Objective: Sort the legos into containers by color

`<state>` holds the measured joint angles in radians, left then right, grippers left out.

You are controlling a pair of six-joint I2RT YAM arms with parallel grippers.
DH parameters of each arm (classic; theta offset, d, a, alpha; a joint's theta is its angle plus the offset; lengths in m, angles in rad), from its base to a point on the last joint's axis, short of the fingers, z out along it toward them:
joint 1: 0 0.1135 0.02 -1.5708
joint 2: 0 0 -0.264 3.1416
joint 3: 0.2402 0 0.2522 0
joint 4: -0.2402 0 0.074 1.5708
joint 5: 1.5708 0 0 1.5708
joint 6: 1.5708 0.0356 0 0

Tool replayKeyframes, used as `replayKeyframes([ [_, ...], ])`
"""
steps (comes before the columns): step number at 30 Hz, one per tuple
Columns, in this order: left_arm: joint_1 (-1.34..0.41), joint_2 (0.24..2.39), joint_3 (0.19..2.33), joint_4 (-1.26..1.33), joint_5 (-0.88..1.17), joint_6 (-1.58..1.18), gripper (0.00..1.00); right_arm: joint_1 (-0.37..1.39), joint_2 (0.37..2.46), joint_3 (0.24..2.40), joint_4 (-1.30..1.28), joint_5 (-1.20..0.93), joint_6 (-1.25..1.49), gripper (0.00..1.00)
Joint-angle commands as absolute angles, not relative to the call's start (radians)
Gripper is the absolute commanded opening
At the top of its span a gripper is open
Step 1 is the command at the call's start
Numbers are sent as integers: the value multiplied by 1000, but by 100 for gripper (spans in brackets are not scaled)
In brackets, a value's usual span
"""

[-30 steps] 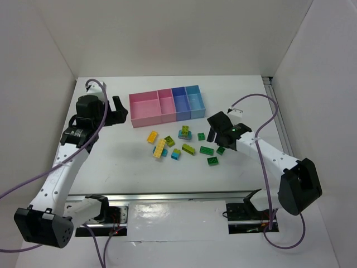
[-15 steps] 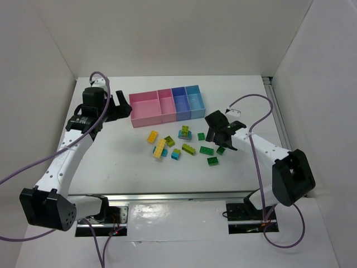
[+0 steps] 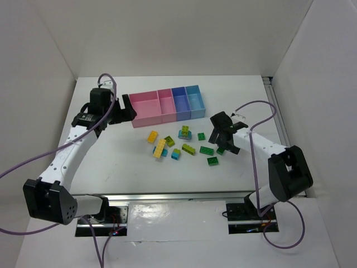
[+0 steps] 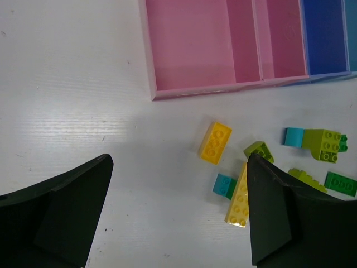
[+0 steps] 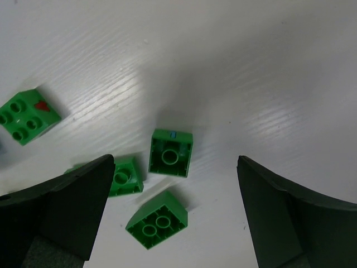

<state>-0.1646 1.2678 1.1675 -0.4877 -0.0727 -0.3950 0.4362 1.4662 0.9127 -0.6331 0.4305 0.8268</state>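
The left tool (image 3: 125,107) hangs above the table (image 3: 111,162) just left of the containers (image 3: 162,119), its jaws spread wide and holding nothing; the left wrist view shows mostly bare table between its two fingers, with two bricks close to the right one. The containers stand as one joined row at the far centre of the table, from left to right: a wide pink bin (image 3: 144,106), a narrow pink bin (image 3: 166,103), a blue-violet bin (image 3: 179,101) and a light blue bin (image 3: 194,99). The legos (image 3: 188,149) lie scattered on the table on the near side of the row, apart from it. A short yellow brick (image 4: 215,143) lies closest to the wide pink bin. A long yellow brick (image 4: 239,196) lies on its near side, across the top of a cyan brick (image 4: 223,184). The right tool (image 3: 223,140) hangs low over the right end of the scatter, jaws spread wide and gripping nothing. In the right wrist view, three green bricks (image 5: 170,152) lie underside up below the gap between its fingers, one partly hidden behind a finger. A fourth green brick (image 5: 28,114), studs up and bearing a red mark, lies apart from them.
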Motion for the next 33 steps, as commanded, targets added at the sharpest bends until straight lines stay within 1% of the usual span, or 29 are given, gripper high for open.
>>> replayKeyframes([
  [1, -172, 1295, 1203, -486, -60, -388, 99, 381, 1494, 884, -537, 391, 870, 97],
  [5, -181, 1304, 1212, -486, -51, -388, 98, 347, 1503, 850, -465, 321, 845, 84],
  [6, -181, 1304, 1212, -486, -51, -388, 98, 347, 1503, 841, -456, 321, 845, 78],
  [7, -181, 1313, 1212, -486, -60, -388, 98, 347, 1503, 841, -456, 321, 845, 76],
  [12, -181, 1322, 1221, -497, -69, -388, 98, 337, 1522, 841, -445, 281, 834, 72],
  [14, -181, 1322, 1232, -497, -69, -388, 98, 337, 1534, 841, -436, 272, 834, 72],
  [16, -181, 1333, 1232, -506, -69, -388, 98, 337, 1546, 841, -436, 262, 834, 65],
  [17, -181, 1333, 1241, -506, -69, -388, 98, 337, 1546, 841, -436, 262, 834, 65],
  [18, -181, 1333, 1241, -506, -69, -388, 98, 337, 1557, 841, -436, 262, 844, 59],
  [20, -181, 1342, 1241, -506, -69, -388, 98, 337, 1557, 841, -436, 238, 853, 53],
  [21, -181, 1342, 1241, -515, -78, -388, 98, 337, 1557, 841, -436, 238, 853, 49],
  [22, -181, 1342, 1250, -515, -78, -388, 97, 337, 1548, 841, -436, 238, 862, 42],
  [25, -181, 1342, 1259, -525, -78, -388, 97, 347, 1526, 874, -468, 276, 862, 30],
  [29, -181, 1342, 1281, -534, -69, -388, 97, 347, 1514, 975, -503, 319, 832, 30],
  [31, -181, 1342, 1290, -543, -58, -388, 97, 357, 1514, 1067, -503, 331, 796, 30],
  [33, -181, 1342, 1301, -561, -58, -388, 95, 379, 1568, 1180, -503, 342, 758, 30],
])
